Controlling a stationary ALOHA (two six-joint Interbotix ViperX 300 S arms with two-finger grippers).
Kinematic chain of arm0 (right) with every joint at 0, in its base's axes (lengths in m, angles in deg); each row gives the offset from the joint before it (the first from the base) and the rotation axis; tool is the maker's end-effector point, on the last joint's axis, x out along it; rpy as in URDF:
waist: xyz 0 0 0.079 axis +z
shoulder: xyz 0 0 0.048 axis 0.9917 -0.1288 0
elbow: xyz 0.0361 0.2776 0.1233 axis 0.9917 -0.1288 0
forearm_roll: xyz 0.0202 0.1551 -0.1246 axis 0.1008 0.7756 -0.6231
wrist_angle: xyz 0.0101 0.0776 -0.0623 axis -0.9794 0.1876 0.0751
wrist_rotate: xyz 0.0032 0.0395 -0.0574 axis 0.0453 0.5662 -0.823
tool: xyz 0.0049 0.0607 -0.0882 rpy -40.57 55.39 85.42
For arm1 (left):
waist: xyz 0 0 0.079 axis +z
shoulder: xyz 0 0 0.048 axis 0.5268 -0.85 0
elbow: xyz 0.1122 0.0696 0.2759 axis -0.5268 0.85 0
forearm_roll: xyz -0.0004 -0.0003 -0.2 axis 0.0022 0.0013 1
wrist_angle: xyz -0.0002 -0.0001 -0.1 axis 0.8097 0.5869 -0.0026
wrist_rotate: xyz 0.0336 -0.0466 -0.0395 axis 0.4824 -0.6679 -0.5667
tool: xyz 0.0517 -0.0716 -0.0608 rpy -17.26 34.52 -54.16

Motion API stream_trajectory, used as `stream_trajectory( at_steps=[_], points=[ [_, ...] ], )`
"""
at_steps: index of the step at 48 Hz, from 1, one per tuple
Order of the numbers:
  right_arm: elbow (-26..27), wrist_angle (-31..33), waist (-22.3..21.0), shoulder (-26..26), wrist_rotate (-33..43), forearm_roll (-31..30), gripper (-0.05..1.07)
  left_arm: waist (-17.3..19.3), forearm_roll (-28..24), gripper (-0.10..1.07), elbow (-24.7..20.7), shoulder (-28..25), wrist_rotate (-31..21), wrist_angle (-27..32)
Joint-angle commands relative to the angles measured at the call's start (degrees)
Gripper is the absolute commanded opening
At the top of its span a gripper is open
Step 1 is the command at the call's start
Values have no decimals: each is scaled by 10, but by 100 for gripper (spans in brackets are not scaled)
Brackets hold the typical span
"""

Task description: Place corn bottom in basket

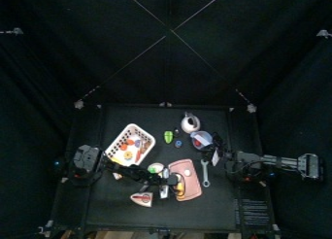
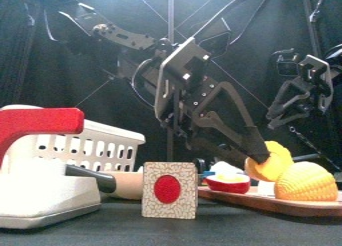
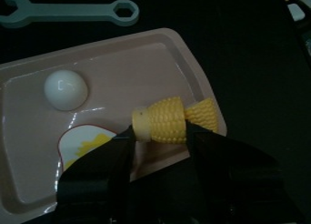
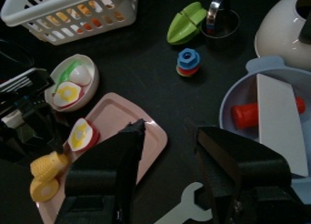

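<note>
Your left pincer point(image 3: 155, 153) holds a piece of corn; its two jaws straddle the near end of the corn point(image 3: 176, 118), one on each side, already gripping it. That corn is split into two pieces touching end to end, with its long axis running across the gap between your jaws, which hold the nearer, fatter piece just above the pink cutting board. An egg point(image 3: 65, 85) and a fried egg point(image 3: 87, 143) share the board, both clear of the jaws.

In the top view the white basket point(image 1: 130, 144) sits near the tabletop's left side, well apart from the board, so the carry will have to go leftward. The front view shows the basket point(image 2: 80, 150) low at the left.

Your right pincer point(image 4: 170, 164) hangs open and empty beside the blue bowl; the left arm is clearly nearer the corn.
</note>
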Motion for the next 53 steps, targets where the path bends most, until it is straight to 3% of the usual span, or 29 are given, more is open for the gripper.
stream_trajectory(
  at_steps=[1,17,37,46,53],
  points=[
    [4,-4,-1,-3,-1,3,79,-1,-2,67,-1,33,1,-3],
    [4,-4,0,-3,-1,0,79,-2,-7,67,71,137,1,-3],
    [4,-4,0,-3,-1,0,79,4,3,67,223,316,0,-7],
    [4,-4,-1,-3,-1,0,79,35,13,67,302,436,0,-28],
    [4,-4,-1,-4,-1,1,79,93,19,67,362,514,1,-55]
  ],
)
